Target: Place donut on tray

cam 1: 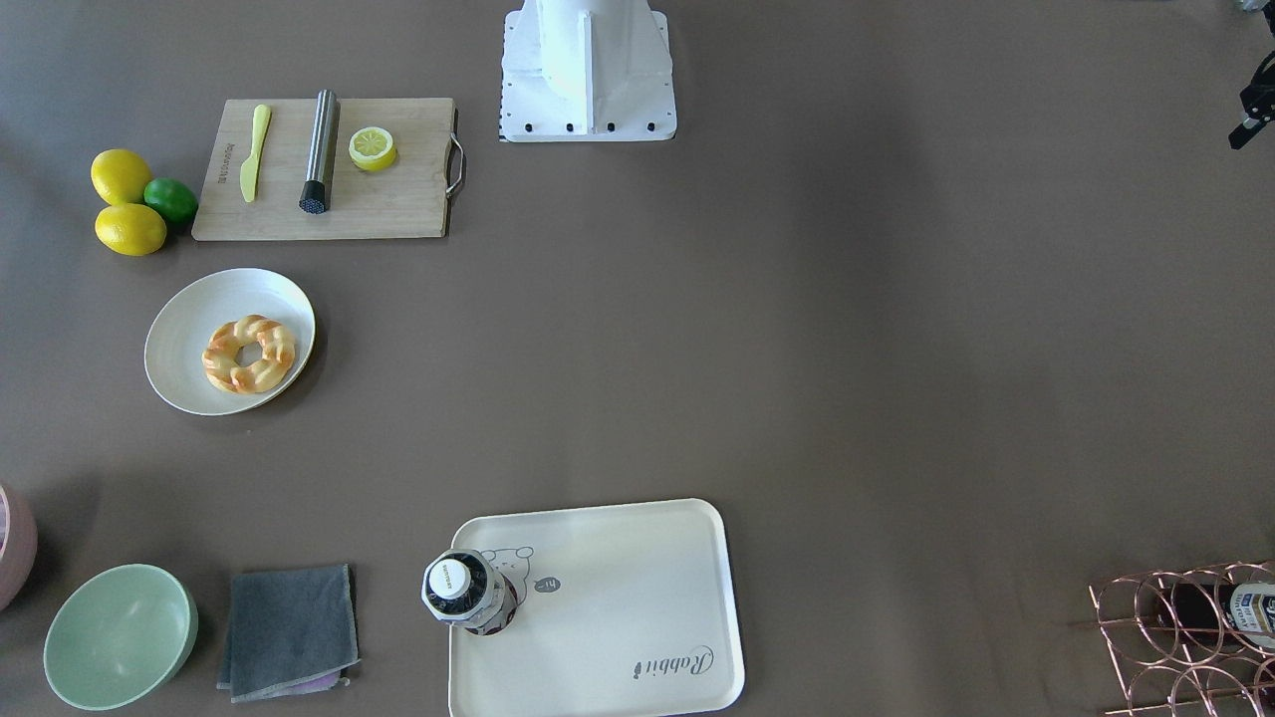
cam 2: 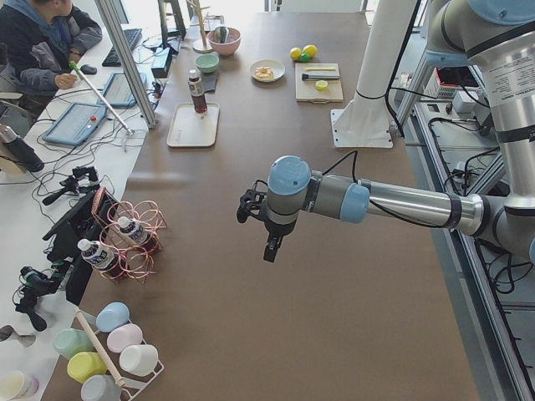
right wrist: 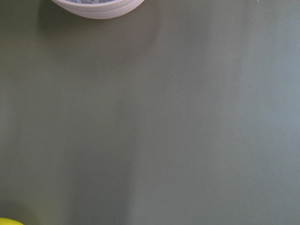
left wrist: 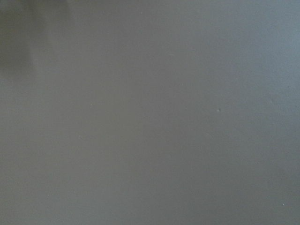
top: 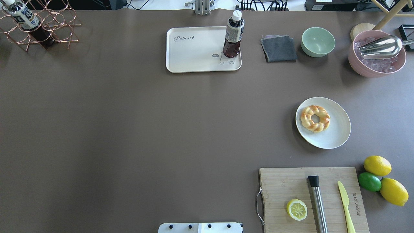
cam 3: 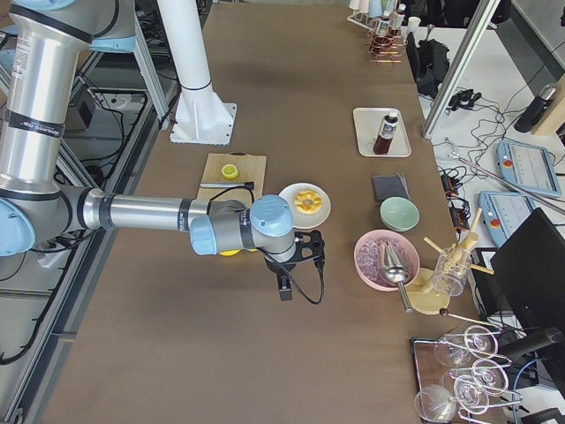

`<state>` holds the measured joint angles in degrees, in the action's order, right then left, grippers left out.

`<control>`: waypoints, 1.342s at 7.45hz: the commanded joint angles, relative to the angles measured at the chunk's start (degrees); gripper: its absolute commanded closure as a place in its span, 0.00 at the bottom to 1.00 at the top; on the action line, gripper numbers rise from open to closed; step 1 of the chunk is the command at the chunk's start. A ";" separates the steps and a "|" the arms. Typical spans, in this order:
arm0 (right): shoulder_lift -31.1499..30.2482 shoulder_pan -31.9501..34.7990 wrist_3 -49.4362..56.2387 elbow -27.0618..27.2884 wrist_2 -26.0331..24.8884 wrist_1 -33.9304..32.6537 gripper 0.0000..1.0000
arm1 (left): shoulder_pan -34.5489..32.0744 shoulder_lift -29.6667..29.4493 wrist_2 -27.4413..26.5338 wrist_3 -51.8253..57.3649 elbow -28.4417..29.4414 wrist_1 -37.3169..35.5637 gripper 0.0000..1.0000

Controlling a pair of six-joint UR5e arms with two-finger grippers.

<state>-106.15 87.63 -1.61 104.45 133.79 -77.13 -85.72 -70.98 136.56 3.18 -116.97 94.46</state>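
The donut [top: 315, 118] is a twisted golden ring lying on a round white plate [top: 336, 132] at the table's right middle; it also shows in the front view [cam 1: 249, 354]. The cream tray [top: 194, 51] with "Rabbit" script lies at the far centre, with a dark drink bottle [top: 233, 35] standing on its right corner. My left gripper [cam 2: 272, 249] hangs above bare table at the left end, far from both. My right gripper [cam 3: 284, 287] hangs above the table near the plate. Both show only in side views, and both are open.
A wooden cutting board [top: 284, 184] holds a lemon half [top: 297, 209], a metal rod and a yellow knife. Two lemons and a lime [top: 369, 181] lie beside it. A grey cloth [top: 278, 48], a green bowl [top: 318, 41], a pink ice bowl [top: 376, 64] and a wire bottle rack [top: 38, 29] line the far edge.
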 commanded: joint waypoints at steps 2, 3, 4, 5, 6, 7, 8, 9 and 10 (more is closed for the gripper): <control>-0.29 -0.01 -0.06 -0.04 -0.19 0.05 0.00 | -2.17 -0.56 -0.42 0.07 1.57 -3.41 0.02; -0.29 -0.01 -0.06 -0.13 -0.11 0.05 0.00 | -2.17 -0.56 -0.42 -0.02 1.57 -3.41 0.02; -0.29 -0.01 0.03 -0.04 -0.19 0.05 0.00 | -2.17 -0.65 -0.42 -0.11 1.48 -3.41 0.02; -0.29 -0.01 -0.05 -0.04 -0.11 0.05 0.00 | -2.17 -0.91 -0.42 -0.20 1.31 -3.32 0.02; -0.29 -0.09 -0.06 -0.21 -0.28 -0.04 0.00 | -2.17 -1.00 -0.51 -0.20 1.04 -3.32 0.02; -0.29 -0.18 0.12 -0.22 -0.72 -0.04 0.00 | -2.34 -0.91 -0.42 -0.20 0.52 -3.32 0.02; -0.29 -0.18 0.03 -0.30 -0.90 -0.04 0.00 | -2.52 -1.00 -0.42 -0.37 0.08 -3.32 0.02; -0.29 -0.18 -0.05 -0.48 -0.81 -0.04 0.00 | -2.52 -1.00 -0.42 -0.46 -0.10 -3.32 0.02; -0.38 -0.18 -0.06 -0.48 -0.72 -0.04 0.00 | -2.52 -1.00 -0.42 -0.63 -0.54 -3.32 0.02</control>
<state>-106.44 87.47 -1.62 104.08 133.02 -77.16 -88.19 -71.96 136.14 2.79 -116.88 91.14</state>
